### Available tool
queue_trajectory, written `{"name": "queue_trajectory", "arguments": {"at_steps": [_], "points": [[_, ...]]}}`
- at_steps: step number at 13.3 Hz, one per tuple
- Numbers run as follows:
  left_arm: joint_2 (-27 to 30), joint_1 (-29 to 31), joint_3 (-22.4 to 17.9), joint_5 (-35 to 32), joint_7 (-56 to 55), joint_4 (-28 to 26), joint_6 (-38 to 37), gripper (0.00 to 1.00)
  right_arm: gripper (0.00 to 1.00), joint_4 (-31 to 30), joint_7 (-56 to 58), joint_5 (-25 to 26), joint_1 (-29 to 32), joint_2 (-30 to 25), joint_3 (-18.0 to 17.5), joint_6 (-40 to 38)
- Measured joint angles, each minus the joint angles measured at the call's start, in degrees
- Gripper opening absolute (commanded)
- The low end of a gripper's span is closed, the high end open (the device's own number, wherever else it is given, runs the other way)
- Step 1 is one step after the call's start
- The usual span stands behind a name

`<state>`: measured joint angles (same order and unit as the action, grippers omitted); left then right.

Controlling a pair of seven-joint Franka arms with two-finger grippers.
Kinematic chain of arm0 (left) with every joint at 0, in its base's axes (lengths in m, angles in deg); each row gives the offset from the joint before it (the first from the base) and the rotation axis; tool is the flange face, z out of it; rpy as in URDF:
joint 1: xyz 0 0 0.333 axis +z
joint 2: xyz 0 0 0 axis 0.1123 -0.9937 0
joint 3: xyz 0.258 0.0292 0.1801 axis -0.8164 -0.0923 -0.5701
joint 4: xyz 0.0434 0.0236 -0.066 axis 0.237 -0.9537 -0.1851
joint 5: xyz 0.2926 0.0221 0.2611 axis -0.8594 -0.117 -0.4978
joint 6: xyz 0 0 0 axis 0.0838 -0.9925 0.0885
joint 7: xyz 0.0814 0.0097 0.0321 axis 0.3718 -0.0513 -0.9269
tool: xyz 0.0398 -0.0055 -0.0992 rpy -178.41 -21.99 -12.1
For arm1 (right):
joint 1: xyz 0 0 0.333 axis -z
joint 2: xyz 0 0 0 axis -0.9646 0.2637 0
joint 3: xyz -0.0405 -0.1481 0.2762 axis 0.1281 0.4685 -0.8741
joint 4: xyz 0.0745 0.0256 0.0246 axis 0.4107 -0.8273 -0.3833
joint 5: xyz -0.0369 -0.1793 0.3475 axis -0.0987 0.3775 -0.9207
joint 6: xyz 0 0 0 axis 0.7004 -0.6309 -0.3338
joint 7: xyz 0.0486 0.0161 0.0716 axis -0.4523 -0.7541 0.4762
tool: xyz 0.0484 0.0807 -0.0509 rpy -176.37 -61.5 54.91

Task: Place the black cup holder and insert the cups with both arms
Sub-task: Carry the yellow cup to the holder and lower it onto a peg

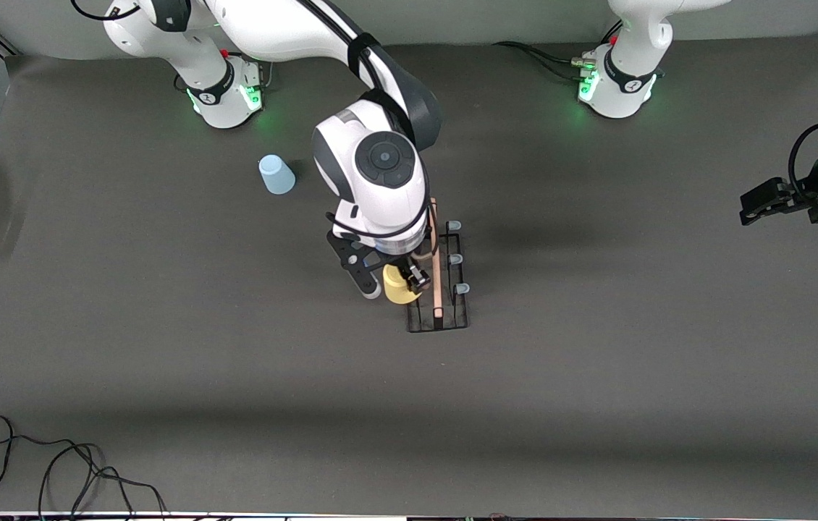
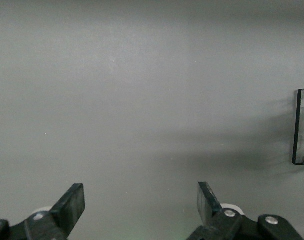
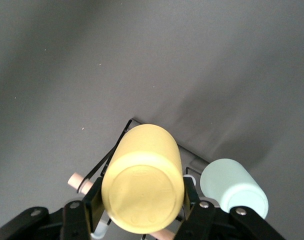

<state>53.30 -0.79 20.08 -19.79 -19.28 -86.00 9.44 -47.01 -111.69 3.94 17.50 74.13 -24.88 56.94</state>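
Note:
The black cup holder [image 1: 440, 318] stands mid-table, its wooden rod handle [image 1: 436, 253] along the top, with three pale-tipped pegs showing on the side toward the left arm's end. My right gripper [image 1: 405, 278] is shut on the yellow cup [image 1: 399, 284], held bottom-out against the rack's other side. In the right wrist view the yellow cup [image 3: 142, 182] sits between the fingers [image 3: 92, 201], and a pale green cup [image 3: 234, 187] sits beside it at the rack. The light blue cup [image 1: 276, 174] stands upside down on the table, farther from the camera. My left gripper [image 1: 755, 204] waits, open and empty [image 2: 142, 202].
The rack's base corner [image 2: 302, 125] shows at the edge of the left wrist view. Loose black cables [image 1: 54, 463] lie at the table's near edge toward the right arm's end. The right arm's wrist [image 1: 376, 174] hangs over the part of the rack farther from the camera.

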Motion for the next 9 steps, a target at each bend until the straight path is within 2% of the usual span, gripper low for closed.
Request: {"name": "queue_trajectory", "arguments": {"at_steps": [9], "points": [[0.0, 0.0, -0.1, 0.0, 0.0, 0.0, 0.0, 1.00, 0.02, -0.2, 0.0, -0.1, 0.8, 4.6, -1.4, 5.9]]}}
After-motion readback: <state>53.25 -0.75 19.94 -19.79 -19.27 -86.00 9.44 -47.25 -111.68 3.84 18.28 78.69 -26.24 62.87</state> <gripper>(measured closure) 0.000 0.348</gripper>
